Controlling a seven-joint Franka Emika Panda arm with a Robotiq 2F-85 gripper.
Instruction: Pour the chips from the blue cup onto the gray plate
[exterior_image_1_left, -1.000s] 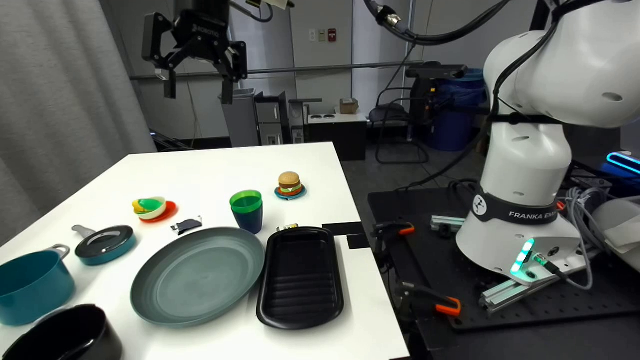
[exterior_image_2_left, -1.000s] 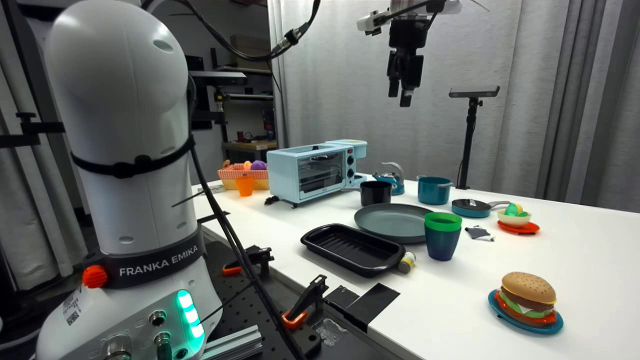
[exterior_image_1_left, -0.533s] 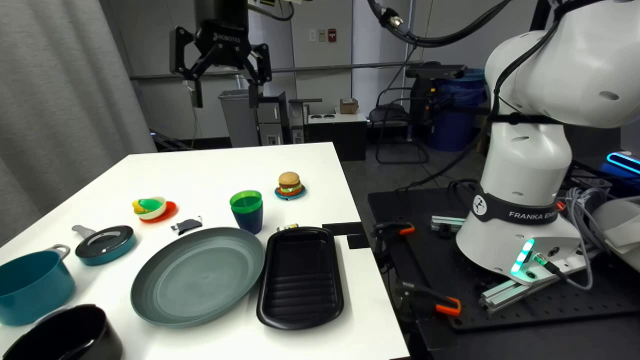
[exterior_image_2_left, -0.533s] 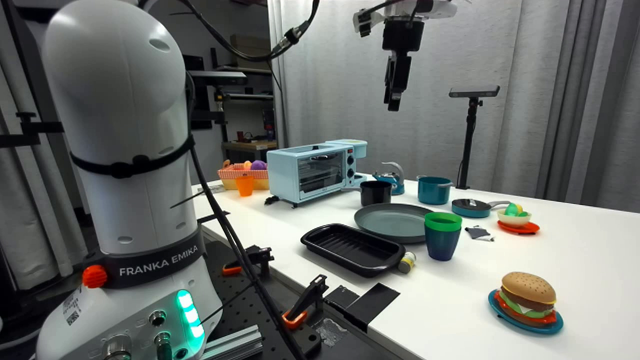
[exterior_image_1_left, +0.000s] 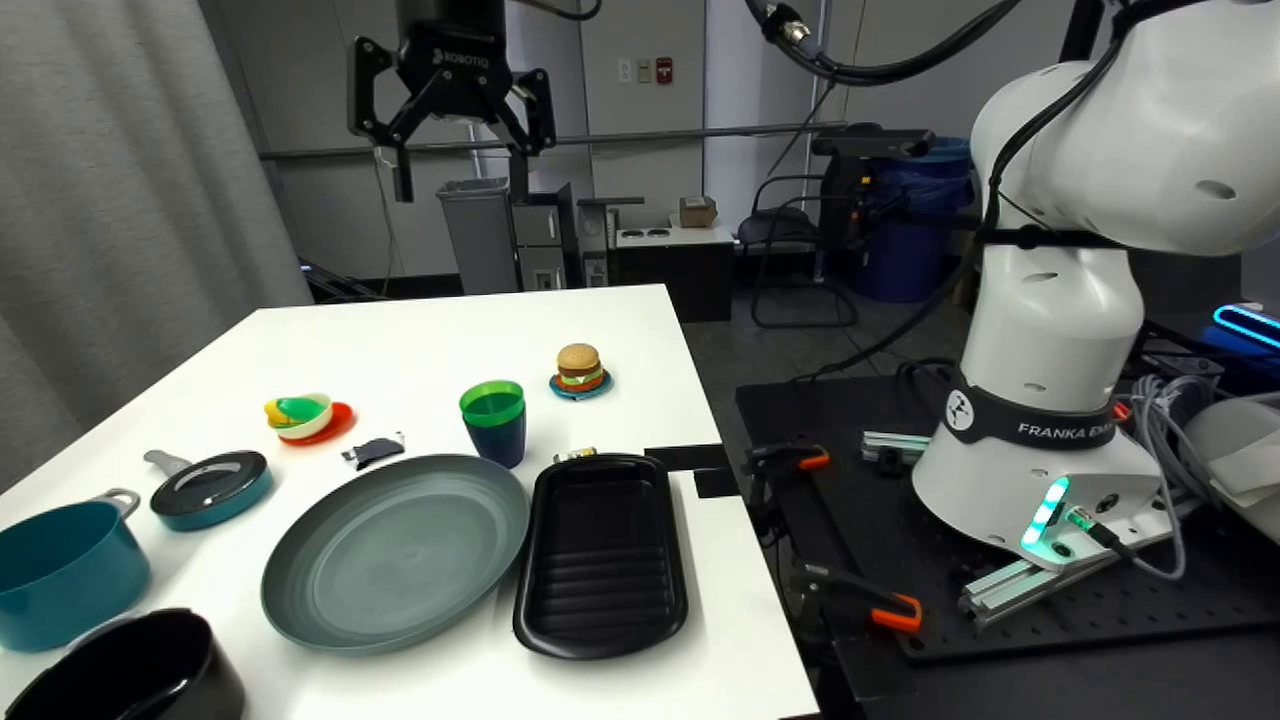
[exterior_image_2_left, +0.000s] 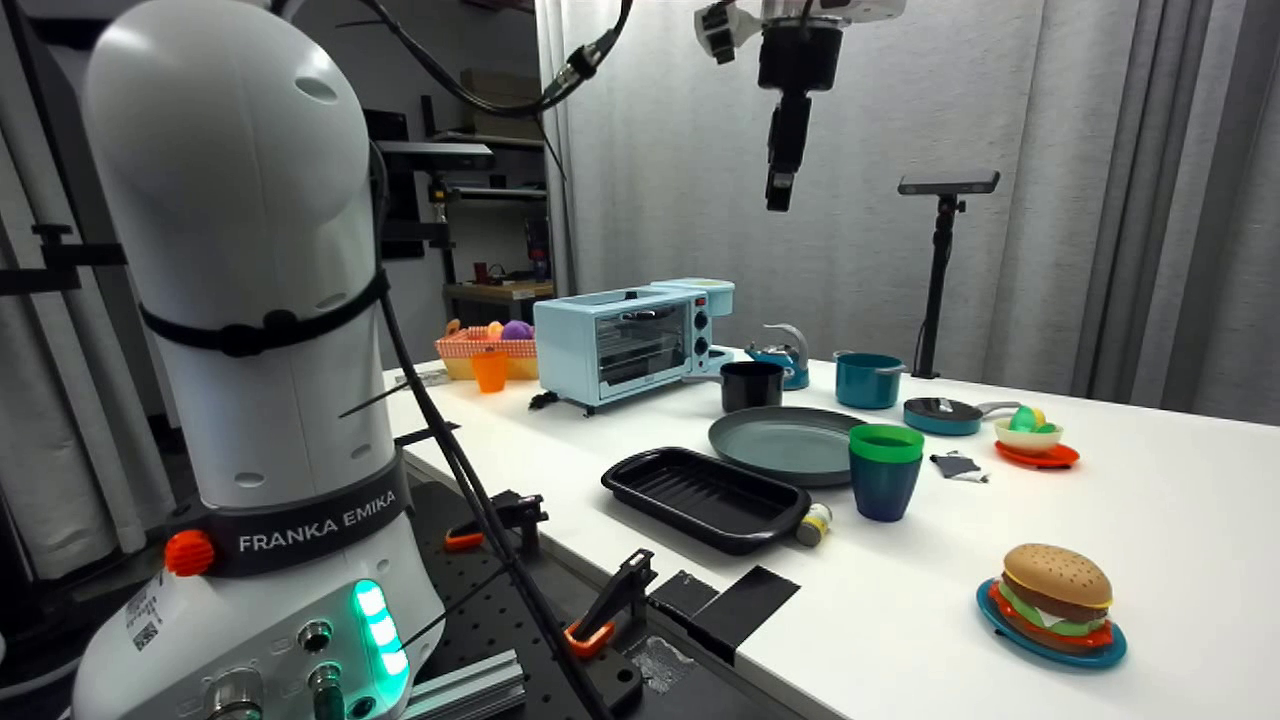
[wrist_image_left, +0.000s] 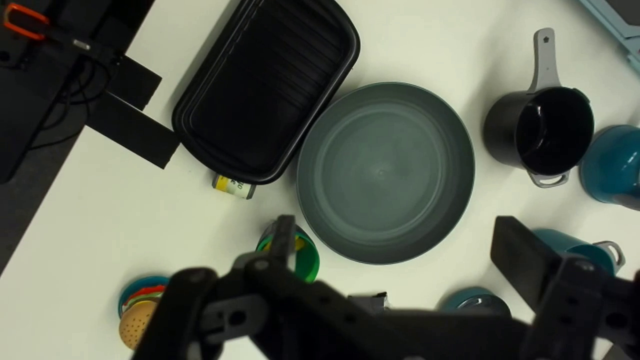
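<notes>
The blue cup (exterior_image_1_left: 495, 440) stands upright on the white table, dark blue below with a green rim part, perhaps two nested cups. It shows too in an exterior view (exterior_image_2_left: 886, 475). In the wrist view the cup (wrist_image_left: 309, 260) is partly covered by a finger, and yellow chips (wrist_image_left: 300, 243) show inside it. The gray plate (exterior_image_1_left: 395, 560) lies beside the cup with nothing on it; it is central in the wrist view (wrist_image_left: 382, 175). My gripper (exterior_image_1_left: 461, 190) is open and empty, high above the table, pointing down. In the wrist view its fingers (wrist_image_left: 395, 225) are wide apart.
A black tray (exterior_image_1_left: 600, 560) lies against the plate's side, with a small can (exterior_image_2_left: 815, 525) at its end. A toy burger (exterior_image_1_left: 579, 368), a lidded pan (exterior_image_1_left: 210, 490), a teal pot (exterior_image_1_left: 70, 570), a black pot (exterior_image_1_left: 130, 670) and a silver-black wrapper (exterior_image_1_left: 374, 452) surround them.
My gripper has shifted right in one exterior view and a little left in the other, and straightened to point down. It stays open. The objects on the table have not moved.
</notes>
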